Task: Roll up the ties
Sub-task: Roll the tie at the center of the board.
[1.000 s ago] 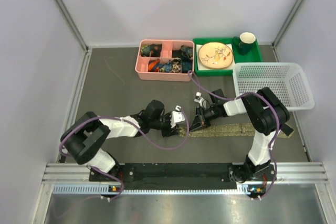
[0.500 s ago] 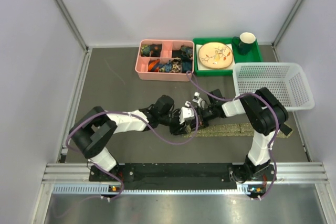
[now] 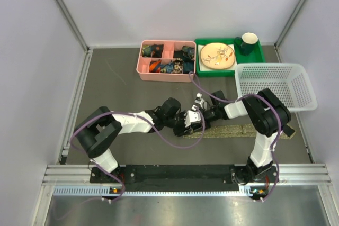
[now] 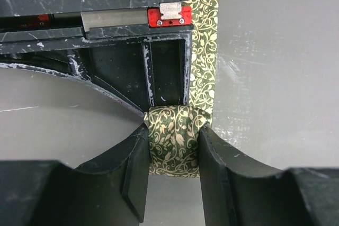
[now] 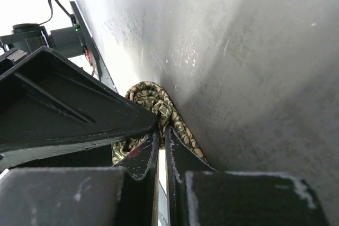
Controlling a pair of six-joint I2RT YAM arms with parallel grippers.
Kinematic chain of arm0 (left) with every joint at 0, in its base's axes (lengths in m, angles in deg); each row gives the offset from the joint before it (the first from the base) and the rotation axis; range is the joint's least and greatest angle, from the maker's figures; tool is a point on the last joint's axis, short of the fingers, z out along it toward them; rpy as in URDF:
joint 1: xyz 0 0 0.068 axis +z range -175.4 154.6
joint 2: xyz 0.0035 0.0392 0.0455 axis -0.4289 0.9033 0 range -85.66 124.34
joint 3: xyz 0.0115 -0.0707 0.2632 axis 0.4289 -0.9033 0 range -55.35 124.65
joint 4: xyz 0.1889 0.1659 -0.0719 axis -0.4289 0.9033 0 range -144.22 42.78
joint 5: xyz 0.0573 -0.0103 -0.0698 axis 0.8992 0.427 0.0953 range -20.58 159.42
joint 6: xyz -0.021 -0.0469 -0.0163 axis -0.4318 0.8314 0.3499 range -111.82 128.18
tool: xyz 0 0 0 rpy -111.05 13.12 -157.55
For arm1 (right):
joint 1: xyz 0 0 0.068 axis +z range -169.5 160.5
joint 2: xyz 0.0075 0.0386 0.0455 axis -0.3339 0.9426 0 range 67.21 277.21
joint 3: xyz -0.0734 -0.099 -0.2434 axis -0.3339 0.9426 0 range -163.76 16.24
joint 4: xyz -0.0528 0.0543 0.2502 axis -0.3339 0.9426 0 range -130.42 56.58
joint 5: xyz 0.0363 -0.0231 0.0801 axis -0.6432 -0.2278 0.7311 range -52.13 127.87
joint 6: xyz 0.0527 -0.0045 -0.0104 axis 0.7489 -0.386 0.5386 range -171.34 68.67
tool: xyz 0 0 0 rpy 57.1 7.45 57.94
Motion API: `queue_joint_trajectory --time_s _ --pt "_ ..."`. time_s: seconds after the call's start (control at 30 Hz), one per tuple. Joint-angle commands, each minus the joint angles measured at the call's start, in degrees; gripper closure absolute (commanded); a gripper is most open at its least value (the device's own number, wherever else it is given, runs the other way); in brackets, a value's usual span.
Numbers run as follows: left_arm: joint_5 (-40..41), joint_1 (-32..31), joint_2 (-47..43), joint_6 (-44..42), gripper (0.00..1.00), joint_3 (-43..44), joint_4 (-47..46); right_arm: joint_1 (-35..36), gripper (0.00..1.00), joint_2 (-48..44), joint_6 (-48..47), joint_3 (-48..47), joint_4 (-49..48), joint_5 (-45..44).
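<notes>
The tie (image 3: 243,129) is olive-green with a tan vine pattern and lies flat along the mat, running right. Its left end is rolled up (image 4: 172,141). My left gripper (image 3: 189,124) is at that roll, and in the left wrist view its fingers (image 4: 136,162) press on both sides of the roll. My right gripper (image 3: 197,114) faces it from the right. In the right wrist view its jaws (image 5: 161,130) are nearly closed on a fold of the tie at the roll's core (image 5: 148,96). The flat tie (image 4: 206,51) runs away under the right gripper's body.
A pink compartment box (image 3: 166,60) with small items stands at the back. A green tray (image 3: 259,56) beside it holds a plate (image 3: 217,55) and a mug (image 3: 249,41). A white mesh basket (image 3: 275,86) stands at the right.
My left gripper has moved right along the mat and now sits against the right gripper, on the rolled end of the tie. The right gripper has barely shifted.
</notes>
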State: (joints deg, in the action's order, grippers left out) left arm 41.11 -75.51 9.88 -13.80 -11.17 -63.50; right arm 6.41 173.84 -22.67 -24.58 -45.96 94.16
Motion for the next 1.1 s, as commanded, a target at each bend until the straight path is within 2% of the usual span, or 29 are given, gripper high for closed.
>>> queue_joint_trajectory --time_s 0.0,0.1,0.2,0.33,0.4,0.67,0.93,1.07 --pt "5.20 -2.89 5.79 -2.02 0.59 1.33 8.39 1.51 1.00 -0.63 -2.39 2.06 -1.06 -4.88" --pt "5.20 -3.41 6.67 -2.02 0.63 3.53 10.75 1.51 1.00 -2.21 -2.82 1.80 0.17 -4.70" --pt "6.78 -4.38 8.25 -3.50 0.68 9.13 17.34 1.42 1.00 -2.83 -3.18 2.15 0.09 -4.88" --pt "9.24 -4.83 11.76 -6.67 0.67 15.48 29.37 1.42 1.00 0.06 -2.65 1.88 -0.87 -3.74" --pt "10.47 -4.91 12.12 -8.25 0.67 16.11 30.89 1.42 0.98 0.16 -2.21 1.80 -1.14 -3.21" --pt "12.32 -5.53 14.49 -8.96 0.68 18.48 35.20 -0.16 0.77 -4.67 -2.56 2.15 2.01 -0.49" --pt "13.37 -5.62 13.62 -9.14 0.69 16.38 37.58 -3.94 0.73 -8.80 -9.59 -0.49 13.62 2.94" --pt "13.37 -5.62 13.17 -8.78 0.69 15.32 37.32 -4.47 0.64 -11.70 -9.60 0.56 13.63 5.14"
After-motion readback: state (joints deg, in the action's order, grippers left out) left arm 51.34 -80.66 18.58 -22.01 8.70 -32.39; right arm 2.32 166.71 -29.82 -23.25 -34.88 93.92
